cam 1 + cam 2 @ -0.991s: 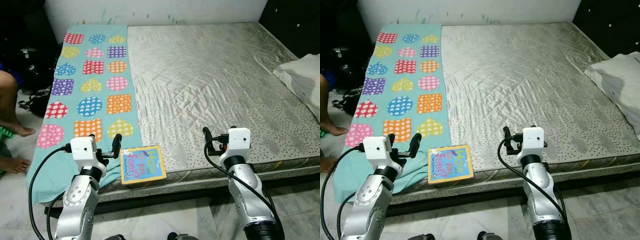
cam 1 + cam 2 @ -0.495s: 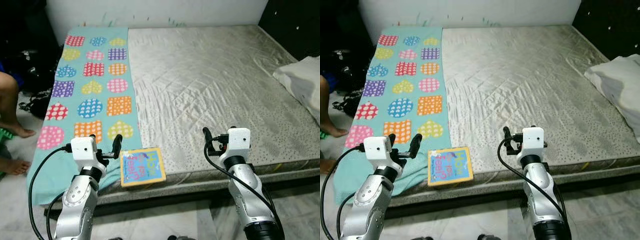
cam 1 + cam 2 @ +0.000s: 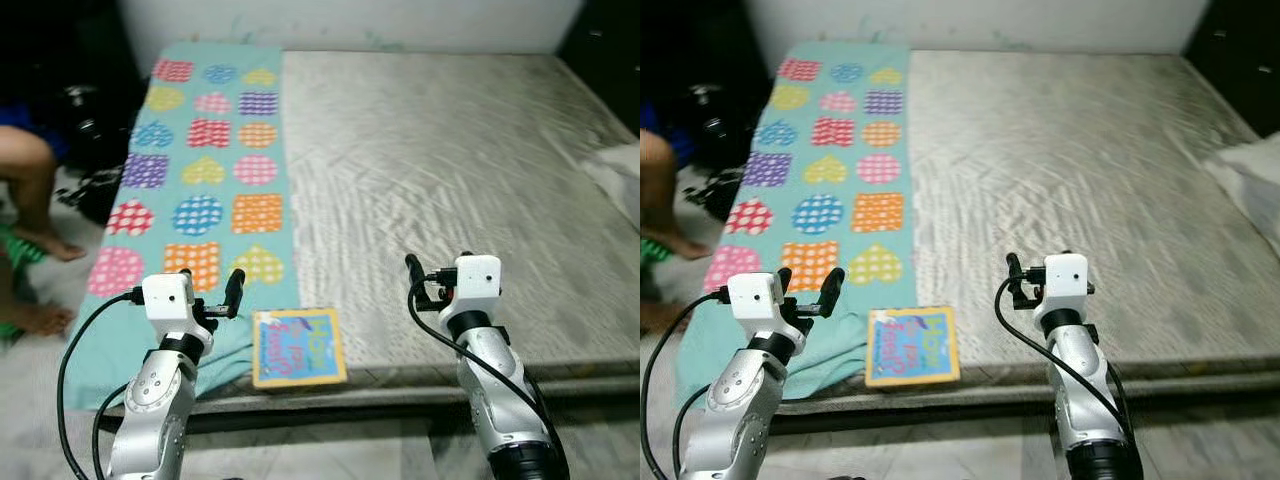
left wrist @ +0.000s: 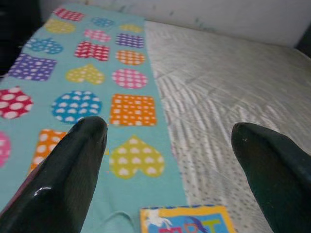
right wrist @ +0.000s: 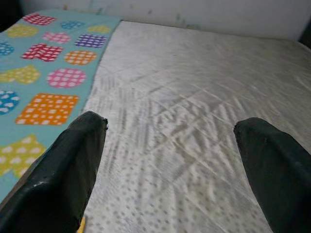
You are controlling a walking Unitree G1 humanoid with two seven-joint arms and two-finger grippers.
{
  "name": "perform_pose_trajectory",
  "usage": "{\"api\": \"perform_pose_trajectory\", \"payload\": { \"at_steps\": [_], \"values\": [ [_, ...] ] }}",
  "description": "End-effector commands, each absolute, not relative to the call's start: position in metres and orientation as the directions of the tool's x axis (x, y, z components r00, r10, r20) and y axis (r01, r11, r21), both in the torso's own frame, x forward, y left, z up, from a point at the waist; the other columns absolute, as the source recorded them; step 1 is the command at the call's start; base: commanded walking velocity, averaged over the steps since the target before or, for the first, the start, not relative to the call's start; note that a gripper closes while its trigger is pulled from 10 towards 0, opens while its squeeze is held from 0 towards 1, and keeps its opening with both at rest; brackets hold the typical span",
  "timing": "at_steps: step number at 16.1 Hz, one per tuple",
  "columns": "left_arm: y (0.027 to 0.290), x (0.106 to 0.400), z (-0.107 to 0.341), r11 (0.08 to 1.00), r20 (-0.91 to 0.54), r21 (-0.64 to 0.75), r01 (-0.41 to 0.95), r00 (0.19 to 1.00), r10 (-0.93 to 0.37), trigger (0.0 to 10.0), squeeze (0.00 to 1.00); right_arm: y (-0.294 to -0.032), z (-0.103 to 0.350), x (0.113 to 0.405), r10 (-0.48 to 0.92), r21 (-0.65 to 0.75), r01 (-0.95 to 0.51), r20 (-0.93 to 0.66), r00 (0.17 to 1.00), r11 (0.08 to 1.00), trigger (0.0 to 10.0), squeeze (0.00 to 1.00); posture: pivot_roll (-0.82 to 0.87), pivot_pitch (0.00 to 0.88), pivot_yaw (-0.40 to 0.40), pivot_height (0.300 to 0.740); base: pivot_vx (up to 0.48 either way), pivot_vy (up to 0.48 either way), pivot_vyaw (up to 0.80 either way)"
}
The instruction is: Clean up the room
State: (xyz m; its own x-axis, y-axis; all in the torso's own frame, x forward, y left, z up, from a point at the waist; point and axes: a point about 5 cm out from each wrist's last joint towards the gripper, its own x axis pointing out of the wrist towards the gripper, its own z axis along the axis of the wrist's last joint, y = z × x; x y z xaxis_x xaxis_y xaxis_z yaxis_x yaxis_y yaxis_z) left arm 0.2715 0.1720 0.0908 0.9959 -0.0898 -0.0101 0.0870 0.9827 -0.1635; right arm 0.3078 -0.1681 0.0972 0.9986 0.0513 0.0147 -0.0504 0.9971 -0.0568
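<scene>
A blue and yellow children's book (image 3: pixel 297 347) lies flat at the near edge of the grey mattress (image 3: pixel 450 170), beside a teal blanket (image 3: pixel 205 170) printed with coloured hearts. My left gripper (image 3: pixel 212 290) hovers open over the blanket's near corner, just left of the book. In the left wrist view the book's top edge (image 4: pixel 187 219) shows below and between the spread fingers (image 4: pixel 73 165). My right gripper (image 5: pixel 170 121) is open and empty above bare mattress, to the right of the book.
A white pillow (image 3: pixel 1250 170) lies at the bed's right edge. A person's bare legs (image 3: pixel 30 190) and dark bags (image 3: pixel 85 130) are on the floor left of the bed. Pale tiled floor (image 3: pixel 940 440) runs along the bed's near side. The head views are blurred.
The camera has swung left and closer, so the bed, book and pillow have shifted right in the picture. Both arms keep their pose and both grippers stay open.
</scene>
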Motion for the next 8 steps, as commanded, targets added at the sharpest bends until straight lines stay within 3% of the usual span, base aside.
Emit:
{"api": "perform_pose_trajectory", "payload": {
  "at_steps": [1, 8],
  "values": [
    [0.1708, 0.2694, 0.0891, 0.983, -0.021, -0.157, 0.096, 0.995, -0.101, 10.0, 0.00, -0.1717, 0.0931, 0.3053, 0.043, -0.062, -0.043, 0.000, 0.999, 0.997, 10.0, 0.00, -0.05, 0.142, -0.024, 0.740, 0.270, 0.000, 0.00],
    [0.1710, 0.2696, 0.0878, 0.983, -0.032, -0.158, 0.091, 0.995, -0.097, 10.0, 0.00, -0.1729, 0.0922, 0.3056, 0.041, -0.068, -0.041, -0.004, 0.999, 0.997, 10.0, 0.00, -0.04, 0.146, -0.027, 0.740, 0.036, 0.000, 0.00]
  ]
}}
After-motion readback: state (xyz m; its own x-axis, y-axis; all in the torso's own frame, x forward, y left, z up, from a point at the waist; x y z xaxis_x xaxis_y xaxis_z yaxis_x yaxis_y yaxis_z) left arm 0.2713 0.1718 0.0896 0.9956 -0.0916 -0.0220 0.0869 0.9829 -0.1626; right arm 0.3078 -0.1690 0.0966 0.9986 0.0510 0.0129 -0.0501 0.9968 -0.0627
